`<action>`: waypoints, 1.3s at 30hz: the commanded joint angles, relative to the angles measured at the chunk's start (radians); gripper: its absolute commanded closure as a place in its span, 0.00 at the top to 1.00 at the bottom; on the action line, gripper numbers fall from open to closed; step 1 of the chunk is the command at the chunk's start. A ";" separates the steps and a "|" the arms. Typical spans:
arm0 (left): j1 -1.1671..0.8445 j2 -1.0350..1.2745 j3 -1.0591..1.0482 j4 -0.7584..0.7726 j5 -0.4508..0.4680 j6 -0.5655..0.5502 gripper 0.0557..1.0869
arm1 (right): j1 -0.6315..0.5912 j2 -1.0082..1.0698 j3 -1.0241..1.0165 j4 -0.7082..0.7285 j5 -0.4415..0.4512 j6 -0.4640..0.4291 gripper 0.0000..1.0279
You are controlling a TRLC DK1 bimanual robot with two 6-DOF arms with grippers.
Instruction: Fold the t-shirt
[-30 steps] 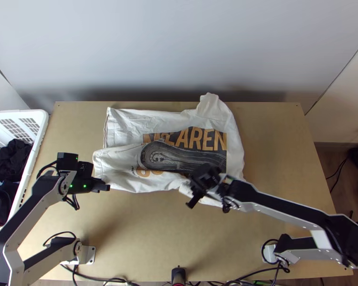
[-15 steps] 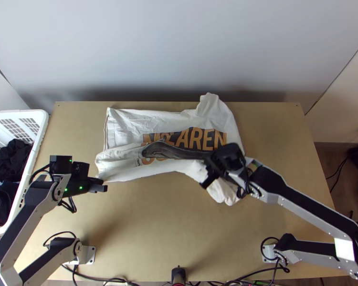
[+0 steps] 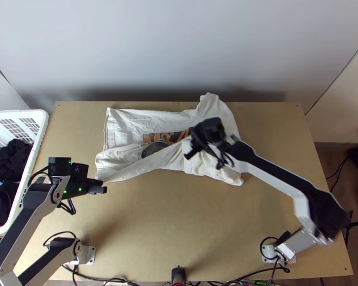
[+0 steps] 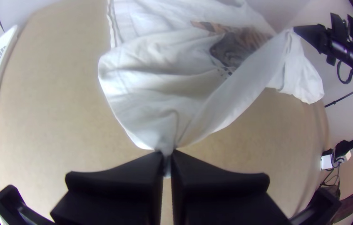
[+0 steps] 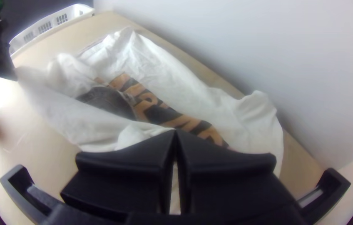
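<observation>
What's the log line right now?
Left gripper: pinching t-shirt corner | Right gripper: pinching raised cloth | Lay: near side partly over print | Fold: unfinished

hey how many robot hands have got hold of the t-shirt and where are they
2. The left hand pinches the t-shirt at its near left corner, as the top view shows it; the right hand holds a turned-over edge above the print.
</observation>
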 commanded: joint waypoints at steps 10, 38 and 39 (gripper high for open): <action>-0.015 -0.008 -0.016 -0.025 0.000 0.002 0.03 | -0.012 0.326 0.197 0.013 -0.012 0.096 0.71; -0.006 -0.014 -0.010 -0.016 0.002 -0.007 0.03 | 0.212 -0.257 -0.443 -0.080 -0.009 0.168 0.90; -0.004 -0.015 -0.013 -0.015 0.002 -0.005 0.03 | 0.219 -0.248 -0.457 -0.056 -0.001 0.167 0.90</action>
